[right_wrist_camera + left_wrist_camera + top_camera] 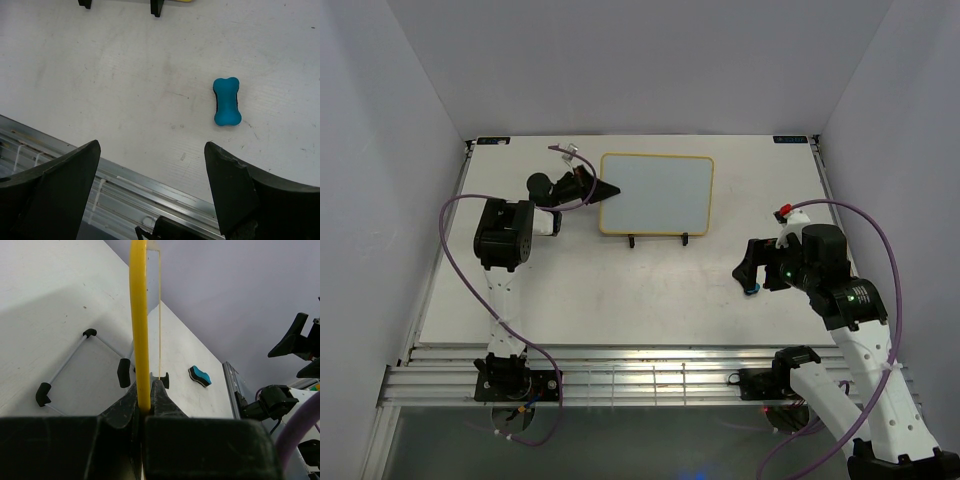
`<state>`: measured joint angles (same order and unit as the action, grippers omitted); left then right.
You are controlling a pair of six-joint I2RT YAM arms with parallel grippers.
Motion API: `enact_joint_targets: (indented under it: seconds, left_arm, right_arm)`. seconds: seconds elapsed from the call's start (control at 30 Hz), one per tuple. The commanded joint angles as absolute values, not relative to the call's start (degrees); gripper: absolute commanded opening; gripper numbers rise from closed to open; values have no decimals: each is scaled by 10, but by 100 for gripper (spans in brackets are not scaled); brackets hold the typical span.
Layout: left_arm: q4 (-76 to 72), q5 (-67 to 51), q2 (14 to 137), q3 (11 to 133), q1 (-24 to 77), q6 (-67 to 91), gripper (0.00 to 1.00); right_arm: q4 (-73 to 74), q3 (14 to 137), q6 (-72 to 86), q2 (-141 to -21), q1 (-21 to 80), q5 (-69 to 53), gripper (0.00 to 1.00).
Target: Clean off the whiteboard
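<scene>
1. From above, the whiteboard (656,195) stood propped on its thin light-grey wire stand (658,239) towards the back of the table (570,290), roughly midway across. No writing could be made out on its face from here. The left gripper (610,192) met the board at its left edge, probably to brace it so that rubbing would not tip it off the stand. The right gripper (752,272) hung high over the table to the right, well apart from the board, with a bit of the blue eraser (750,290) showing beneath it.

2. The left wrist camera showed the grip plainly: the jaws were pinched tight on the board's yellow frame (139,315), which rose edge-on straight up from between the fingertips (127,402). The stand's wires and rubber feet lay behind, and the eraser (200,376) sat further off on the table.

3. Looking down from the right wrist, the fingers (65,185) were spread wide and held nothing. The eraser (227,101) lay flat ahead and to the right of the gap, not yet between the jaws. I judged picking it up to be the step in hand.
</scene>
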<state>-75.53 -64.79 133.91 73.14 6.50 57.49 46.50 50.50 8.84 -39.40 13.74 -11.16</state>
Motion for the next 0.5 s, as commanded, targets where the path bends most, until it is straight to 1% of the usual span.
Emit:
enact_joint_targets:
  seconds: [0.0, 0.33, 0.37, 0.4, 0.47]
  left_arm:
    - [-911, -681, 1356, 738, 60, 510, 0]
    - [-927, -676, 1358, 701, 50, 447, 0]
    - [-927, -674, 1359, 697, 48, 443, 2]
    - [-928, -673, 1359, 689, 47, 442, 6]
    - [-927, -669, 1359, 681, 47, 441, 9]
  right_arm:
    - [443, 535, 79, -388, 139, -129, 90]
    - [439, 534, 76, -380, 139, -137, 90]
    - [438, 534, 76, -380, 139, -138, 90]
    - [437, 533, 76, -380, 139, -139, 90]
    - [435, 533, 76, -380, 139, -142, 90]
